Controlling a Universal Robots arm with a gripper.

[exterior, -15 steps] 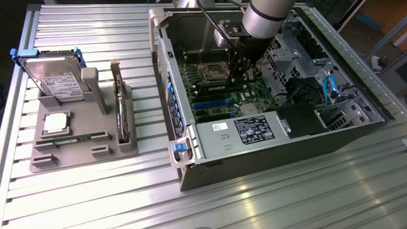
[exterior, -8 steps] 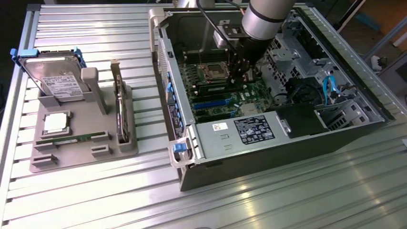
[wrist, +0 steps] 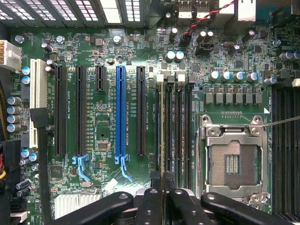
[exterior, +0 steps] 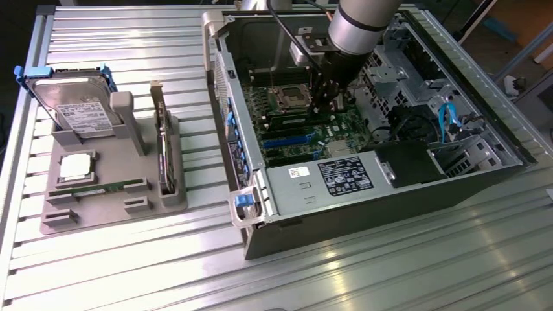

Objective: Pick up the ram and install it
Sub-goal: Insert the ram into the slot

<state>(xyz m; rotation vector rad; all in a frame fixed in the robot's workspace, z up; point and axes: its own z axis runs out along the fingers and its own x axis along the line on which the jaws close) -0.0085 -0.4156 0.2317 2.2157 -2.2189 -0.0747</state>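
Clamps gripper (wrist: 162, 193) on ram (wrist: 162, 131), edge-on; lies lengthwise over slot (wrist: 157, 112), stretching straight ahead from the grip.

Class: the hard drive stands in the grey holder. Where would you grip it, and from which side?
Probably the hard drive by its upper end, pads on both broad faces, from above: the grey holder cradles its lower end, top free.
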